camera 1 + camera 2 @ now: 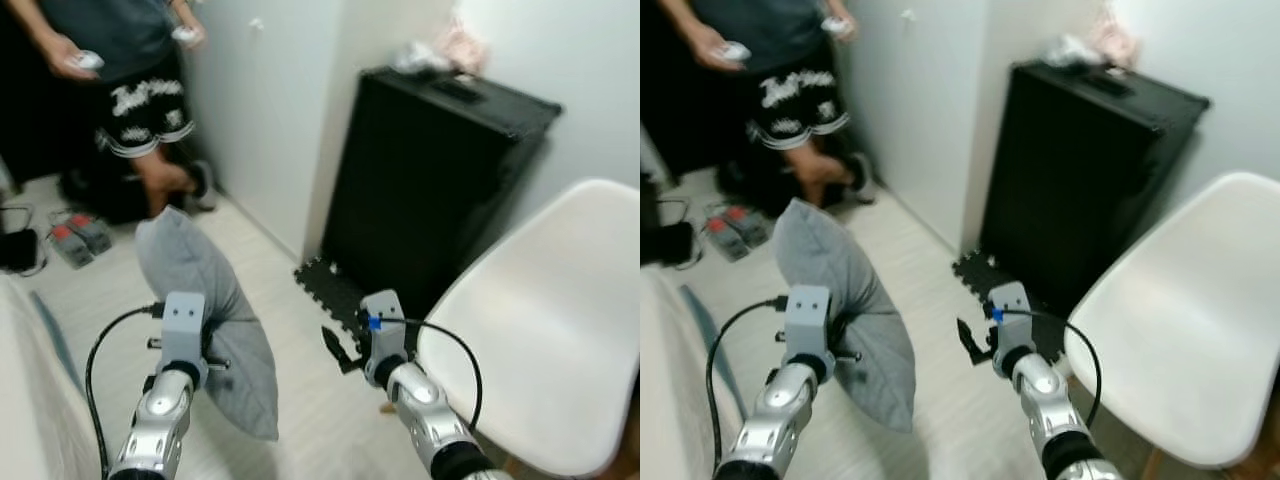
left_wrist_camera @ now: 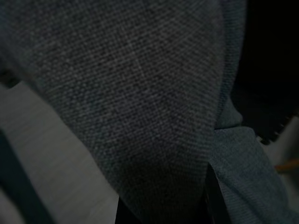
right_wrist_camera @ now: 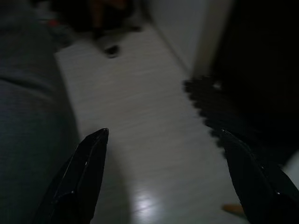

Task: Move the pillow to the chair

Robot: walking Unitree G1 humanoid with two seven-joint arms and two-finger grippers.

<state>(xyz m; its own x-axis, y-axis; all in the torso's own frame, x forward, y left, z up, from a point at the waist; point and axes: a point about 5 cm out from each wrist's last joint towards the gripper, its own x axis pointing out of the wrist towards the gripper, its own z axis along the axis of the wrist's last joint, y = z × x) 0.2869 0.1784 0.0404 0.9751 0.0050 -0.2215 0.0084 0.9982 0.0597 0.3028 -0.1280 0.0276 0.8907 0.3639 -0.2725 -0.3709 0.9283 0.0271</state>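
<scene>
1. one grey pillow [image 1: 205, 310] hung in the air over the floor [image 1: 290, 300], clamped in the left claw [image 1: 205, 345] near its middle, with the upper end standing up and only the lower end drooping.
2. the right claw [image 3: 163, 179] was empty with its fingers spread wide, held low between the pillow and the white chair [image 1: 545, 320].
3. the step in hand looked like the carry to the right; it would go best with the pillow lifted above the seat's rim before swinging across, as the drooping lower corner could catch there.
4. the chair's near edge sat just beside the right arm, so that arm should pull back or help steady the cloth.
5. a black case [image 1: 430, 170] stood behind the chair, and a person [image 1: 130, 70] stood well apart at the far left; the floor between lay open.
</scene>
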